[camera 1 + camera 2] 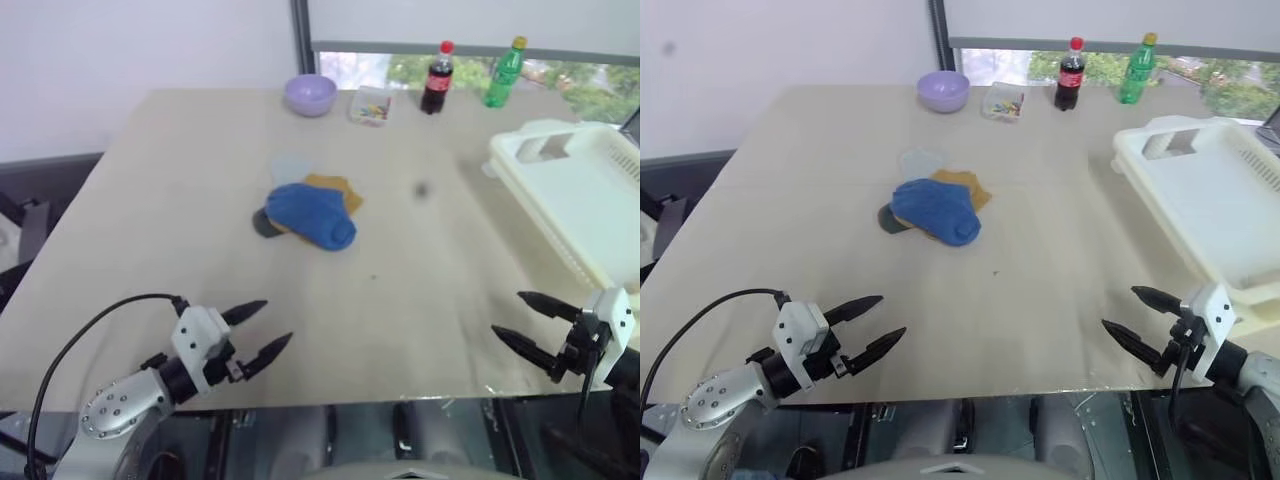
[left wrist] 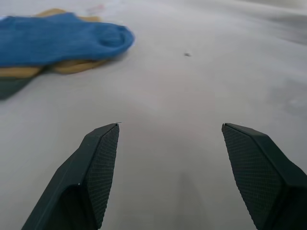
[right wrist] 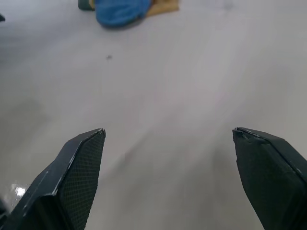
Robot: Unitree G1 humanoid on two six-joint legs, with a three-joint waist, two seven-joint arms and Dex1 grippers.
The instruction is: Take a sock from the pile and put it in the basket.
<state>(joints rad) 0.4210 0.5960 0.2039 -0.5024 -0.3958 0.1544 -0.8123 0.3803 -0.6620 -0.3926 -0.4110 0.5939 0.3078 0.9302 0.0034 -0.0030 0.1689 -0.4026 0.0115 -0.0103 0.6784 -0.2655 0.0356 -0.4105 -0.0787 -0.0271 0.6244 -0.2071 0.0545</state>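
The pile point(image 1: 305, 212) of socks lay at the middle of the table point(image 1: 180, 200), blue sock uppermost, untouched. The basket point(image 1: 580, 190) stood at the table's right edge, well apart from the pile. The left gripper point(image 1: 268, 328) and the right gripper point(image 1: 520, 318) hovered over the table's near edge, both released and empty.

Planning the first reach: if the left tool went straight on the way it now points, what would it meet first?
Probably bare table. The open left tool aims forward and slightly down, with the pile lying off to the side of its line, though depth is hard to judge.
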